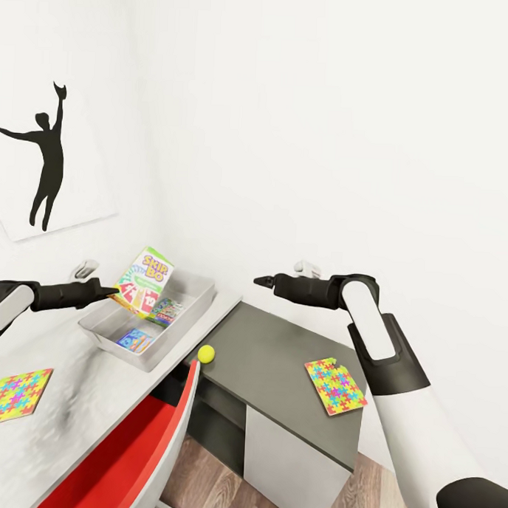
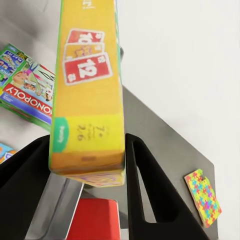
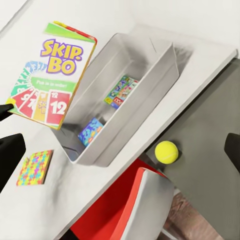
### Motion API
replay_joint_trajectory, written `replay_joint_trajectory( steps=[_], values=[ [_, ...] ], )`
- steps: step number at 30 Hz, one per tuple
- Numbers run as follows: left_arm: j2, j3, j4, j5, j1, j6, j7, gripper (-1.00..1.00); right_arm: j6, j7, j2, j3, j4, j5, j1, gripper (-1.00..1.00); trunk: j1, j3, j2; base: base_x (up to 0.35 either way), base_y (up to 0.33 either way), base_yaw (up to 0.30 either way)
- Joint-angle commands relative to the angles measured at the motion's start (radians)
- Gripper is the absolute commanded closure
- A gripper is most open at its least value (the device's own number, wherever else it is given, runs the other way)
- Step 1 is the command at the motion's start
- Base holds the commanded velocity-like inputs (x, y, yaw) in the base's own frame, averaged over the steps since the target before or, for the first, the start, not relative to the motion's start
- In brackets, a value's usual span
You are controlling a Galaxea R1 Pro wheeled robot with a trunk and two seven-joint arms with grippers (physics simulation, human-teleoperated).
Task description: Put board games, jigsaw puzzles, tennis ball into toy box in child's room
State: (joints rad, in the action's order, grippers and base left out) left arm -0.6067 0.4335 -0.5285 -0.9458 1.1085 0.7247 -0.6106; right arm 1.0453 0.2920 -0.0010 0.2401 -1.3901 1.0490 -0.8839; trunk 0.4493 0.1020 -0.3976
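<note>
While the left gripper [image 1: 108, 292], clamped on the SKIP-BO box [image 1: 143, 280], tilts it over the toy box [image 1: 197, 292] for release, the right gripper [image 1: 264, 281] waits, its state unclear.

The head view looks from high up, forward and down into a room corner, with the pale table [image 1: 47, 415] in the lower left of the frame and the dark cabinet [image 1: 293, 374] at centre. The left wrist view sits very close behind a card box [image 2: 90, 100], which takes up the middle of its frame. The right wrist view looks from well above, down on the grey tray [image 3: 145, 95] at centre frame. All three views share the tray [image 1: 189, 299] and the card box [image 1: 143, 279]; the ball [image 1: 206, 353] shows in the head and right wrist [image 3: 166, 152] views.
</note>
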Motion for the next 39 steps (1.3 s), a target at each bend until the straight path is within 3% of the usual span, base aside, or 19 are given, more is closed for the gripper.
replay_joint_trajectory(
  steps=[1,12,22,28,39],
  values=[
    [-0.001,0.004,0.001,-0.004,0.002,0.002,-0.002,1.0,0.002,0.01,0.0,0.001,-0.004,0.009,-0.001,-1.0,0.001,0.002,-0.002,0.0,0.0,0.0],
    [-0.001,0.001,0.002,-0.002,0.001,0.0,-0.003,1.0,0.002,0.01,0.0,-0.001,-0.009,0.008,-0.001,-1.0,0.001,0.002,-0.002,0.0,0.0,0.0],
    [0.002,0.009,0.002,-0.004,-0.002,-0.053,-0.008,1.0,0.002,0.01,0.0,-0.002,-0.009,0.008,0.0,-1.0,0.001,0.002,-0.002,0.0,0.0,0.0],
    [0.002,0.011,0.002,-0.002,-0.003,-0.052,-0.051,1.0,0.002,0.01,0.0,-0.002,-0.009,0.009,0.0,-1.0,0.001,0.002,-0.002,0.0,0.0,0.0],
    [0.002,0.017,0.003,-0.002,-0.009,-0.044,-0.051,1.0,0.002,0.01,0.001,-0.001,-0.009,0.009,0.0,-1.0,0.001,0.002,-0.002,0.0,0.0,0.0]
  ],
)
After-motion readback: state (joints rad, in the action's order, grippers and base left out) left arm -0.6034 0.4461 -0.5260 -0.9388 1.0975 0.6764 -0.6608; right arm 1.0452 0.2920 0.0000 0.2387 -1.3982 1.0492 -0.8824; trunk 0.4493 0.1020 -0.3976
